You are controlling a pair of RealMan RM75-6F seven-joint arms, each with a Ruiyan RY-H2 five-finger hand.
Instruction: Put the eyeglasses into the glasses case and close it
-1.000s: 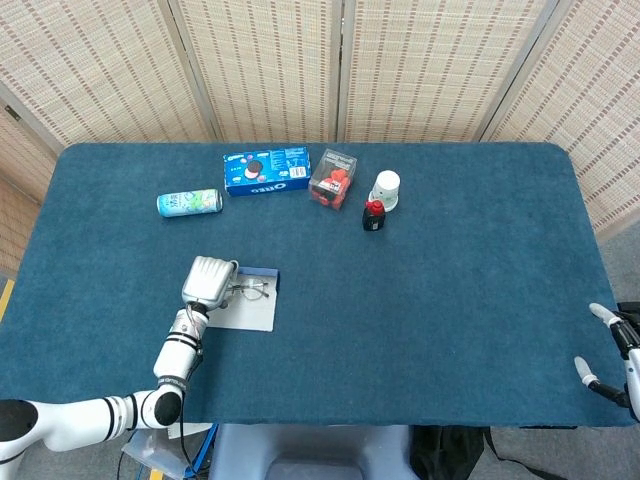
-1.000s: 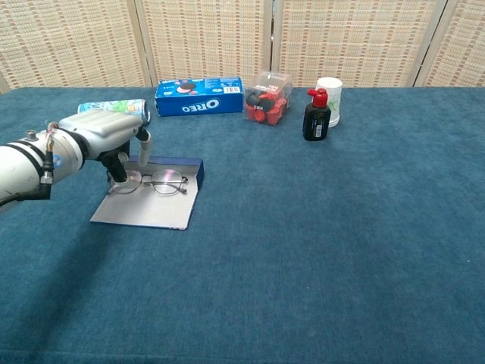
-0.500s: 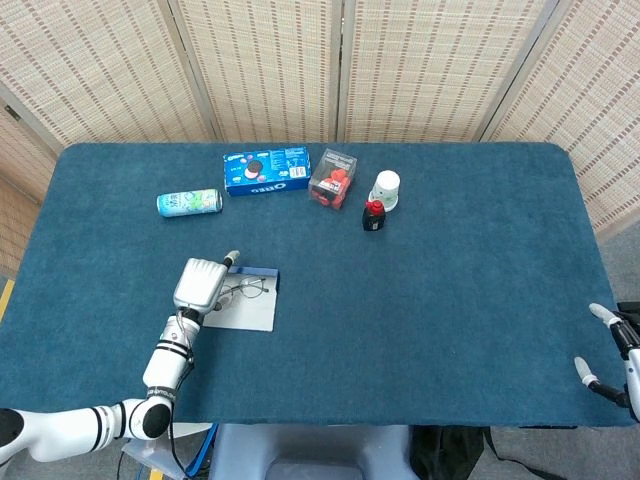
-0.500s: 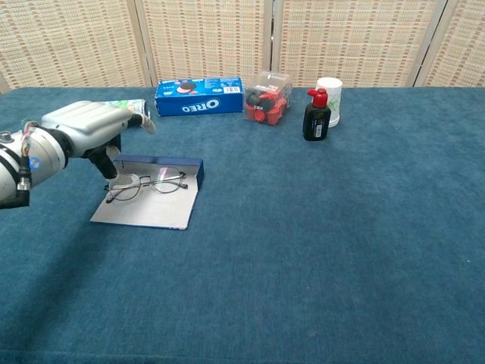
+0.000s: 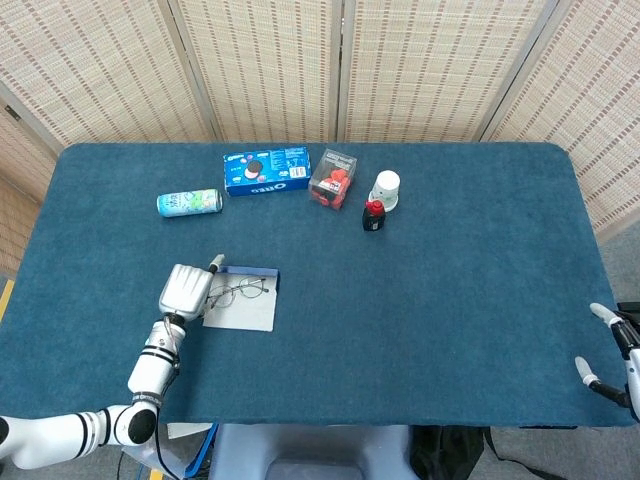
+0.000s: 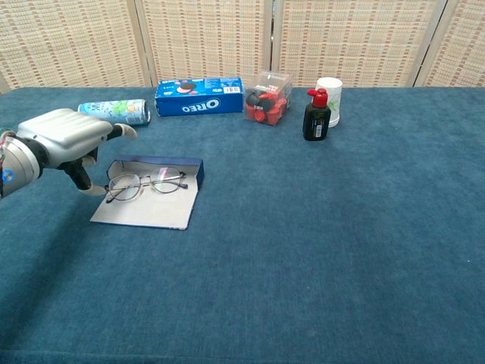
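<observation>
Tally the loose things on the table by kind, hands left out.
Eyeglasses: 1
Glasses case: 1
Drink can: 1
Oreo box: 1
Clear box of red pieces: 1
Dark bottle with red cap: 1
White cup: 1
Total: 7

Desk (image 6: 341, 227): blue cloth, matt, short felt-like nap. Eyeglasses (image 6: 145, 184): thin wire frame, looks metal, clear lenses w/ slight sheen. Glasses case (image 6: 151, 205): flat grey lining, matt, blue edge. Left hand (image 6: 64, 130): smooth silver-grey shell, semi-gloss, prob. plastic or metal, can't tell. Soda can (image 6: 115, 111): shiny metal. Cookie box (image 6: 199, 95): glossy printed card. Clear plastic box (image 6: 269, 97), glossy. Screen behind (image 5: 300, 60): woven reed, rough.
</observation>
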